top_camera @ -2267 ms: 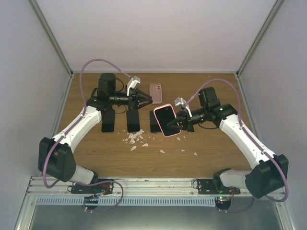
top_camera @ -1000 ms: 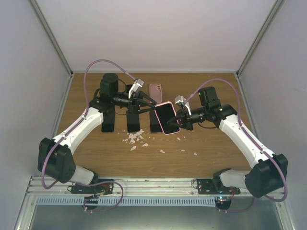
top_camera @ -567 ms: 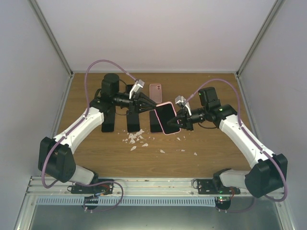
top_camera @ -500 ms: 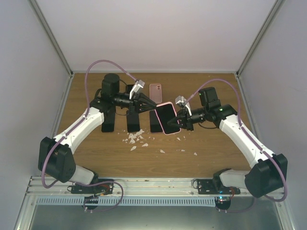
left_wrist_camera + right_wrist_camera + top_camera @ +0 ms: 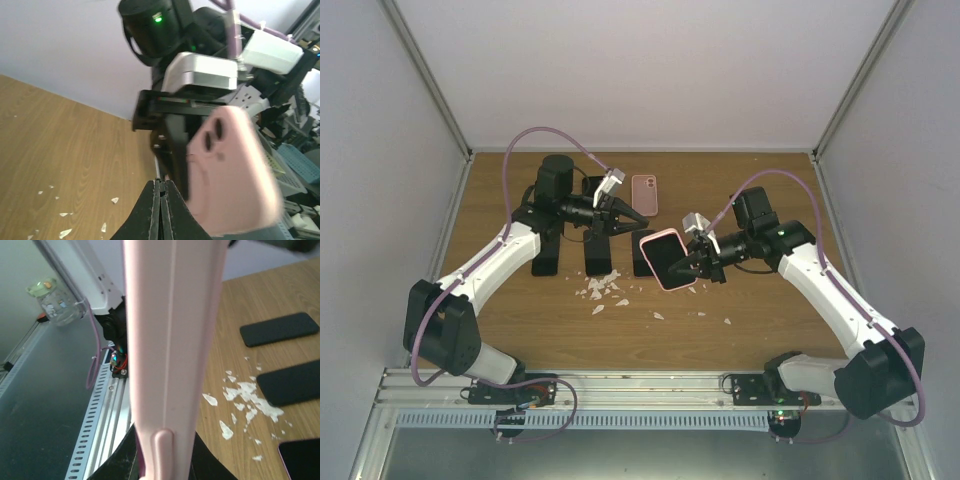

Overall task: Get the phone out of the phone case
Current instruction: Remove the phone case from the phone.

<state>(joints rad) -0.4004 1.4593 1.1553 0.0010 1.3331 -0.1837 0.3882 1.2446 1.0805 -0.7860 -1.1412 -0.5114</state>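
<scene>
The phone (image 5: 666, 260) sits in its pink phone case (image 5: 658, 236), held tilted above the table (image 5: 760, 310) by the right jaws, which are clenched on the case's edge. In the right wrist view the case's side runs down the middle of the frame and hides the pads. The left jaws are clenched on nothing, tips pressed together, near the case's back but apart from it. As I judge it, the risks are these: with only 1 grip on a rim, a push from those 2 closed tips could pivot the case or slide it out of the right jaws. That same squeeze may pin the phone inside. A phone popping free in mid-air would drop onto the table or the black phones (image 5: 546, 252) lying there.
</scene>
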